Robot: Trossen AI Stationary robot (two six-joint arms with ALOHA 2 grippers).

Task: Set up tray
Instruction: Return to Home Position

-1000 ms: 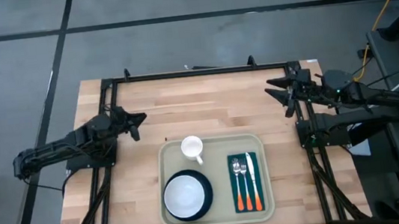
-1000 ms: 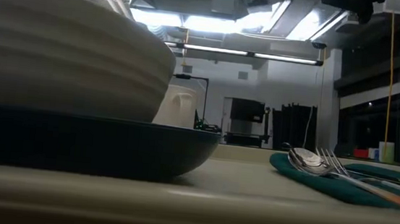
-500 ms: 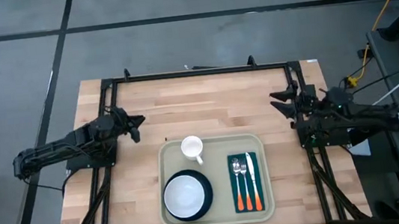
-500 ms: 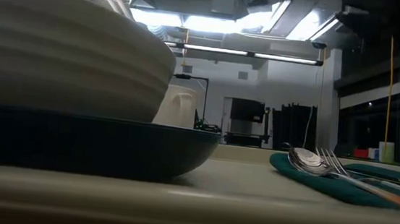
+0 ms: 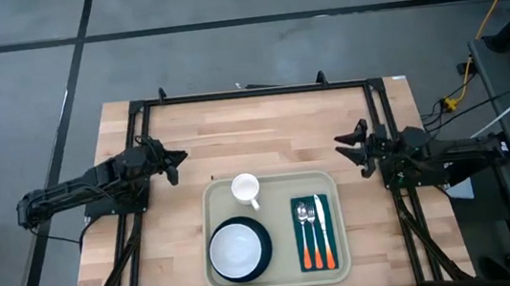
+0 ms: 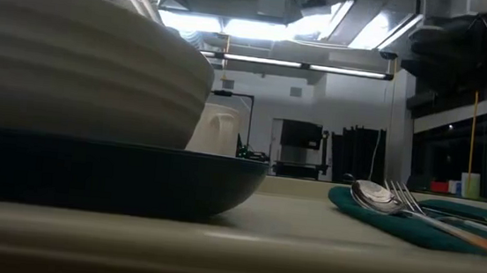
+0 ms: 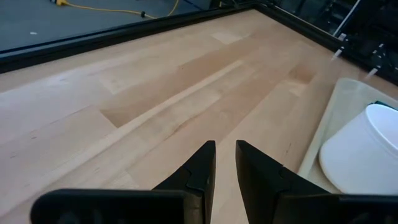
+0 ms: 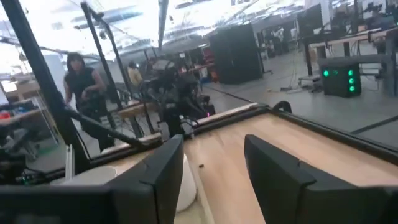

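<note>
Wooden table (image 5: pixel 262 123) filled the lower middle of the high view, and the tray (image 5: pixel 278 180) lay on its near middle, between the two arms. On the tray stood a mug (image 5: pixel 246 188) at the far left, a bowl (image 5: pixel 238 249) on a dark plate (image 5: pixel 267 257) at the near left, and a napkin (image 5: pixel 310 204) on the right carrying spoon (image 5: pixel 302 234), fork (image 5: pixel 312 233) and knife (image 5: pixel 323 227) side by side. The left gripper (image 5: pixel 172 160) hung over bare wood off the tray's far left corner; the right gripper (image 5: pixel 347 147) hung just off its far right corner, well clear of the cutlery. The low view showed the bowl and plate looming on the left, the mug behind them, and the spoon and fork bowls resting on the napkin; the right gripper showed dark at the upper right. The left wrist view had the left claw's fingers (image 7: pixel 202 168) drawn almost together, only a slit between them, holding nothing, with the mug and the tray's rim off to one side. The right wrist view had the right claw part open and empty, with a person (image 8: pixel 81 87) in the room beyond. The setting looked complete, so the risk lay in the retreat: the right claw was close to the tray's corner, and a low or inward swing could catch the rim and slide the whole setting. A knock from the left arm would most likely tip the mug.
</note>
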